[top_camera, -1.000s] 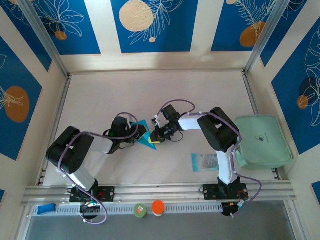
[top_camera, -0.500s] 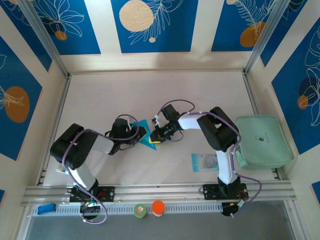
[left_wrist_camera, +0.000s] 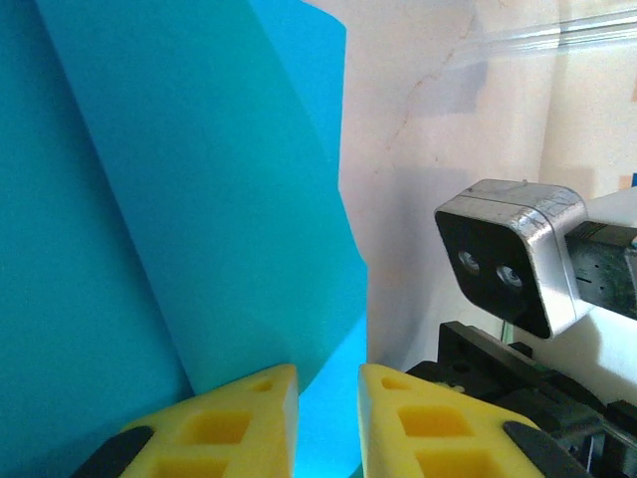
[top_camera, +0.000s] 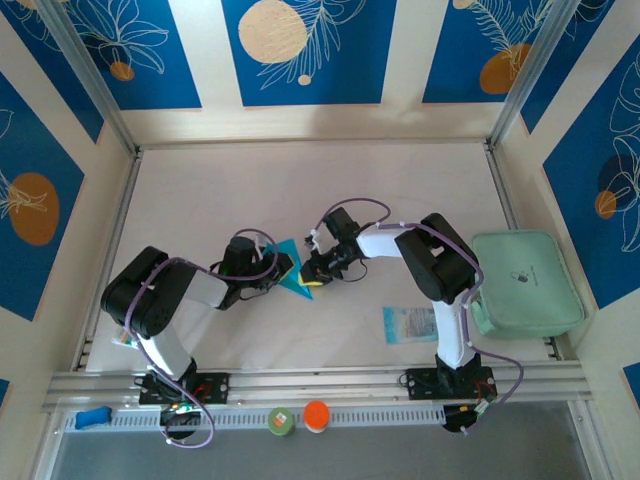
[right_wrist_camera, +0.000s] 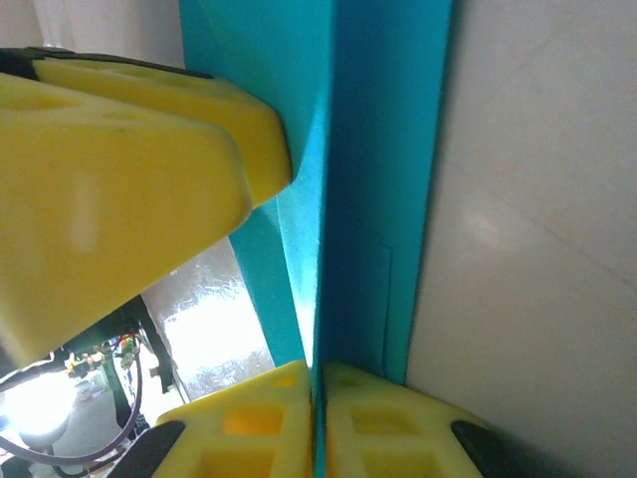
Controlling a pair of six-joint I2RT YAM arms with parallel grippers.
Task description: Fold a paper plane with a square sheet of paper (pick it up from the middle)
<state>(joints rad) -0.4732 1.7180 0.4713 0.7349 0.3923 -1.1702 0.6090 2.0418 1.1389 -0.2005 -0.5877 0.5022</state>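
Looking at it, the square sheet of paper (top_camera: 289, 262) sits mid-table as a folded point running far-to-near between the 2 arms, with the right gripper (right_wrist_camera: 317, 423) pinching its crease tight from the right and the left gripper (left_wrist_camera: 328, 423) a crack apart, over the paper near the crease.

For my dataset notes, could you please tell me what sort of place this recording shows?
Most likely a purpose-built robot test cell: a pale table fenced by aluminium rails, blue printed wall panels around it, and a left arm and right arm bolted side by side at the near edge.
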